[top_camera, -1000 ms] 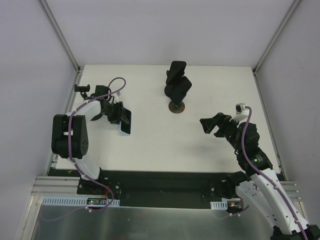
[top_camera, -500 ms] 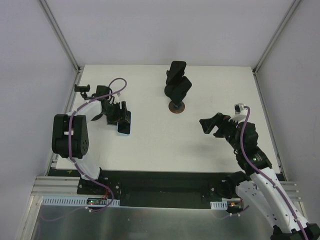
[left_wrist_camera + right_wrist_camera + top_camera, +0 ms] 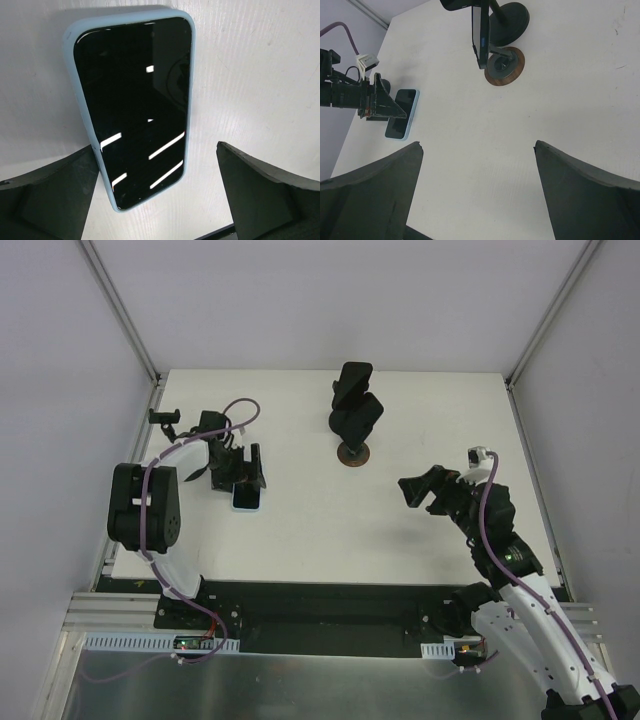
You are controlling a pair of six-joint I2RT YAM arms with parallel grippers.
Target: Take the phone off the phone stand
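Tilted before, pale-blue-cased black-screen phone (image 3: 132, 110) now lies flat on white table (image 3: 400, 530), left of black phone stand (image 3: 352, 420). I see left gripper (image 3: 156, 147) released, right gripper (image 3: 478, 144) spread, empty. Removal looks done.

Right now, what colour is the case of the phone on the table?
Light blue; the phone case shows best in the left wrist view.

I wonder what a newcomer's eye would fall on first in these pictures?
A phone in a pale blue case lies flat, screen up, on the left of the table, between the jaws of the open left gripper. A black stand rises at the far middle; the right gripper hovers open at right.
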